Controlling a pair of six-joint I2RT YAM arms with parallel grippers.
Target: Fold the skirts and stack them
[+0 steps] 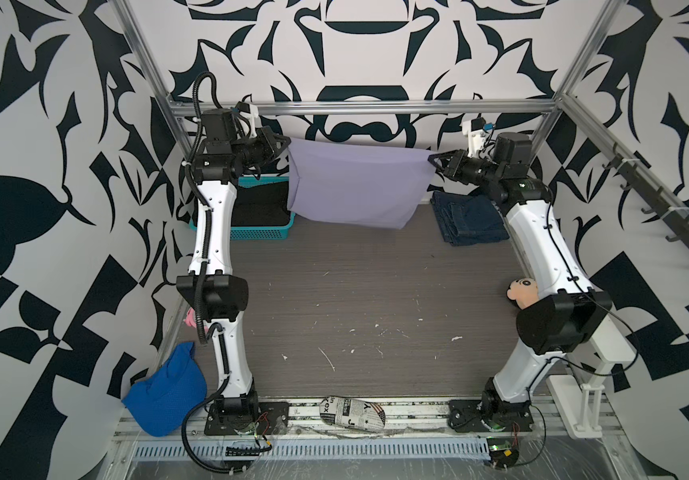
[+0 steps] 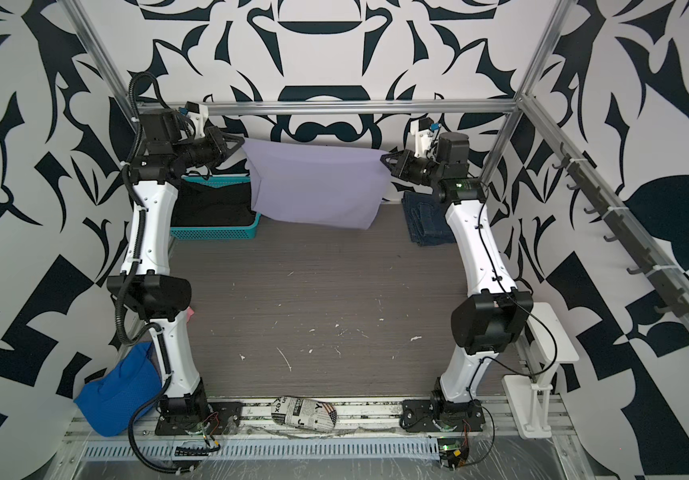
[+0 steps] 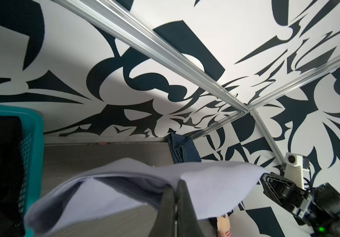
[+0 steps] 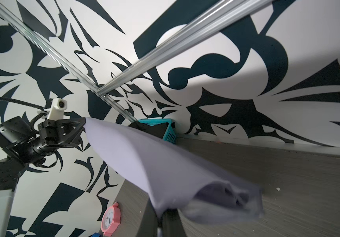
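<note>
- My left fingers (image 1: 281, 143) are pinched tight on the upper left corner of the lavender skirt (image 1: 355, 187). The left wrist view shows them pressed together on the cloth.
- My right fingers (image 1: 438, 160) are pinched just as tight on the opposite upper corner. The skirt hangs stretched between the two, its top edge sagging a little.
- The skirt is held up over the back of the counter (image 1: 355, 311). I cannot tell whether its lower edge brushes the surface.
- A teal basket (image 1: 259, 235) sits at the back left, beside my left arm. In both top views the hanging skirt covers the basket's right corner.
- The basket holds one thing, a black skirt (image 1: 259, 203), which fills it.
- A denim skirt (image 1: 471, 220) lies folded flat at the back right, below my right fingers. My right arm hides part of it.
- I count three skirts: one held, one in the basket, one on the counter. There is one basket.
- A blue mesh cloth (image 1: 168, 399) lies at the front left by the left arm's base.
- A newspaper-print bundle (image 1: 353, 411) lies on the front rail between the two bases.
- A plush toy (image 1: 521, 293) peeks out behind my right elbow.
- A pink clock (image 4: 110, 217) lies at the counter's left edge.
</note>
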